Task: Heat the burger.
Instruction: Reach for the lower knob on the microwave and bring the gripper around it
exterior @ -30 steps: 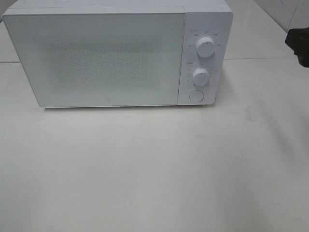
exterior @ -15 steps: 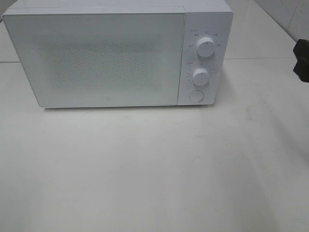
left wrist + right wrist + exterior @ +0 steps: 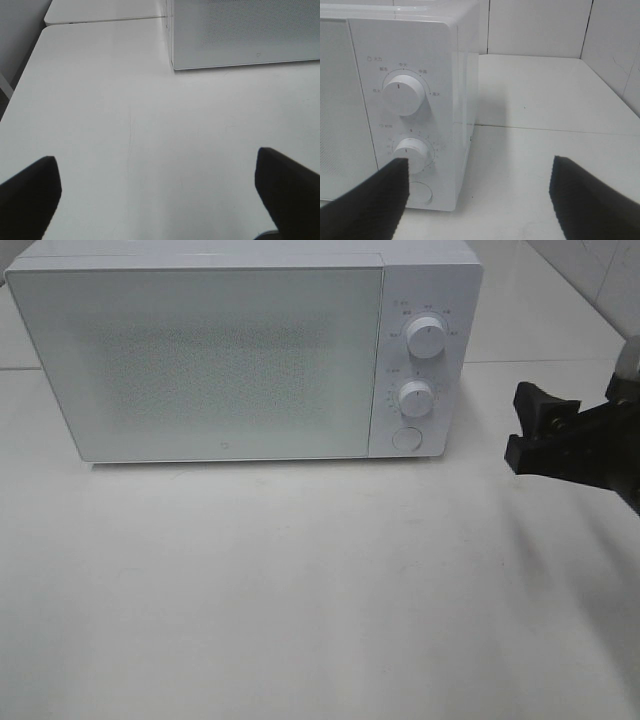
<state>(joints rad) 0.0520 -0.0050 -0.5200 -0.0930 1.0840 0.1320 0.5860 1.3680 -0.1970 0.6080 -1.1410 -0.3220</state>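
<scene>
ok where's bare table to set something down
Bare: the table in front of the microwave, door to near edge, and the strip to its left. Tightest on the right, where the open right gripper hovers by the control panel.

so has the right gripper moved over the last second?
Yes. The right gripper has come in from the high view's right edge, leftward toward the microwave, and is now about level with its lower knob.
</scene>
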